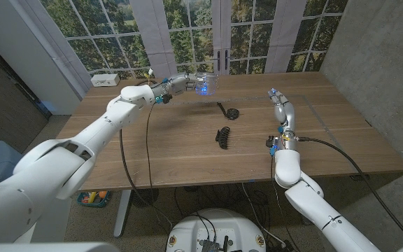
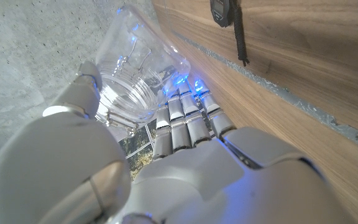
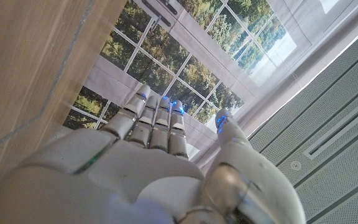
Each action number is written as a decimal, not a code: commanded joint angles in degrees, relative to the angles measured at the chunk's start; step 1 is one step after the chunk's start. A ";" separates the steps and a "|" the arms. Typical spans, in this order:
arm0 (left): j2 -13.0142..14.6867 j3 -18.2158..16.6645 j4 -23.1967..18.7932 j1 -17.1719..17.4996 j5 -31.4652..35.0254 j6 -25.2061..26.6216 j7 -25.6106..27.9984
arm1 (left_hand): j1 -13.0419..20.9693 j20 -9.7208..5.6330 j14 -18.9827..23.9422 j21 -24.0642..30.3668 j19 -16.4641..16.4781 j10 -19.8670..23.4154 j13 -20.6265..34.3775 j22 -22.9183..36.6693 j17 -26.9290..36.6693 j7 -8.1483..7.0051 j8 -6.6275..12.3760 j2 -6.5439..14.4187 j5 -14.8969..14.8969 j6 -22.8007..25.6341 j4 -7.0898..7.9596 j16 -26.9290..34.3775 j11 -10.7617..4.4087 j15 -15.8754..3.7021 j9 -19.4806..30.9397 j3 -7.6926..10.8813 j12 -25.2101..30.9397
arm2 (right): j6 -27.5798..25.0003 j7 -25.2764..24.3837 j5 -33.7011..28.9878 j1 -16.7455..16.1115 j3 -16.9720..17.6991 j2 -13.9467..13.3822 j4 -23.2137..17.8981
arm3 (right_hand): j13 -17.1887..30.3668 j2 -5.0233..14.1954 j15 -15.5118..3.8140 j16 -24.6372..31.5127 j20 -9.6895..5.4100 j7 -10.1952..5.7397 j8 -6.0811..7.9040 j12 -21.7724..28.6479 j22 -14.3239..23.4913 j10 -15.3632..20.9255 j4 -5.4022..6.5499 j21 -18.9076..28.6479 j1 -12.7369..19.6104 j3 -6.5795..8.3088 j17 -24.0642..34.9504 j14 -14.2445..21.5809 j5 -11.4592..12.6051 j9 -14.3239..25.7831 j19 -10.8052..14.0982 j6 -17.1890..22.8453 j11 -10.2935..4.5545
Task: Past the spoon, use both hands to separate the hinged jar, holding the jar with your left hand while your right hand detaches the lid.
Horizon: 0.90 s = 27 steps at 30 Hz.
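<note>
Right hand: raised above the right part of the table, fingers straight, close together and pointing away from the robot; it holds nothing and touches nothing. In the right wrist view the hand has its fingers laid side by side with the thumb set a little apart (an open, idle pose), the wooden tabletop to one side and the windows beyond.

Black clip-like thing: a small dark ridged item lying on the wood near the middle of the table, well apart from both hands; too small to name surely.

Stopwatch: a dark device with a braided cord, lying just beyond the ridged item, between the two hands. In the left wrist view its dark body and cord lie on the wood near the jar.

Left hand: reached far across the table on a stretched arm, holding the jar. In the left wrist view the hand has its fingers under the glass and the thumb on the other side.

Jar: clear glass, at the far edge of the table past the stopwatch, held on its side in the left hand; the left wrist view shows its ribbed neck against the fingers (blue light glints through it).

Windows: tall panes with trees behind the table.
</note>
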 commanded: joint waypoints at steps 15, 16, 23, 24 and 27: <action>1.30 1.82 2.99 -5.55 -1.05 3.66 -13.58 | 8.43 -0.06 4.15 0.96 0.49 15.84 19.83 0.01 -0.16 -4.38 25.16 12.84 1.18 10.09 3.23 0.06 -7.01 -10.06 23.75 4.17 12.20 | -12.29 -9.22 -14.53 1.93 -6.15 1.24 -3.65 | -0.03 0.04 -1.09 0.48 -0.38 -1.27 0.33 0.33 0.39 0.31 -0.82 0.16 2.26 0.72 0.19 0.19 0.70 0.24 0.91 0.40 -1.22; 1.31 1.86 3.02 -5.65 -1.02 3.70 -13.84 | 8.44 -0.06 4.15 0.98 0.49 15.80 19.83 0.01 -0.15 -4.36 25.19 12.89 1.19 10.06 3.22 0.05 -7.00 -10.10 23.80 4.16 12.18 | -12.97 -9.47 -15.01 1.99 -6.39 1.30 -3.88 | -0.03 0.03 -1.26 0.48 -0.36 -1.29 0.33 0.32 0.39 0.31 -0.84 0.16 2.33 0.74 0.19 0.17 0.72 0.24 0.92 0.42 -1.26; 0.96 1.51 3.97 -5.93 -2.03 4.15 -15.75 | 8.43 -0.04 4.20 1.11 0.41 15.80 19.87 -0.02 -0.12 -4.29 25.34 13.00 1.27 9.99 3.02 0.00 -6.91 -10.16 23.98 3.97 12.21 | -16.94 -12.01 -18.83 3.02 -8.46 1.84 -3.95 | -0.04 -0.20 -1.80 0.62 -0.52 -1.93 0.30 0.33 0.42 0.53 -1.18 0.29 3.26 0.99 0.19 0.42 1.00 0.26 1.41 0.43 -2.25; 0.88 1.46 4.25 -6.01 -2.22 4.26 -16.14 | 8.40 -0.05 4.22 1.13 0.41 15.83 19.88 -0.02 -0.16 -4.29 25.35 12.98 1.29 9.98 3.02 -0.04 -6.96 -10.17 23.99 3.97 12.23 | -17.27 -12.36 -19.28 3.19 -8.75 1.87 -3.87 | -0.04 -0.22 -1.80 0.63 -0.53 -1.95 0.30 0.32 0.42 0.51 -1.20 0.30 3.30 1.00 0.19 0.44 1.01 0.26 1.44 0.42 -2.31; 0.62 1.06 4.97 -5.97 -3.09 4.59 -16.99 | 8.44 -0.05 4.25 1.19 0.36 15.85 19.99 -0.03 -0.20 -4.17 25.44 13.01 1.35 10.16 2.88 -0.12 -6.89 -10.20 23.97 3.96 12.31 | -18.76 -13.35 -20.80 3.65 -9.69 2.03 -3.75 | -0.04 -0.37 -1.91 0.68 -0.65 -2.27 0.32 0.37 0.43 0.69 -1.36 0.36 3.66 1.07 0.17 0.57 1.10 0.26 1.67 0.48 -2.61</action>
